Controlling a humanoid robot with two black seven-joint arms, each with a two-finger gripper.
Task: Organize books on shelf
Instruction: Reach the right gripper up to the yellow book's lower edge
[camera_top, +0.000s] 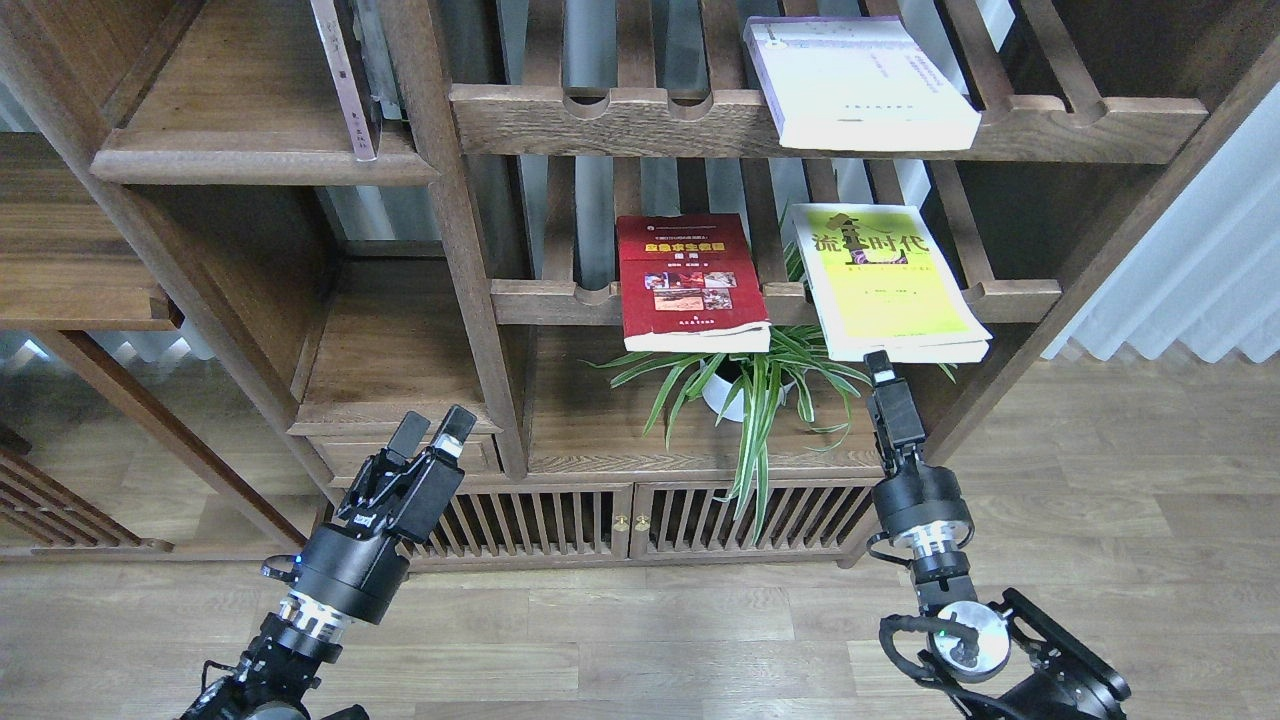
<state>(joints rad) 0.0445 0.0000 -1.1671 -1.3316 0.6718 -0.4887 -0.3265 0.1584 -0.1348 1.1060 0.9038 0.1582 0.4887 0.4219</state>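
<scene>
Three books lie flat on slatted shelves. The red book and the yellow-green book rest on the middle slatted shelf, both overhanging its front rail. The white book with a purple edge lies on the upper slatted shelf. A solid dark-brown shelf sits at the upper left. My right gripper is seen edge-on just under the yellow-green book's front edge, so its fingers cannot be told apart. My left gripper is open and empty, low in front of the cabinet.
A thin pale book stands upright at the right end of the solid shelf. A spider plant in a white pot stands below the red book, left of my right arm. A lower solid compartment and slatted cabinet doors lie below.
</scene>
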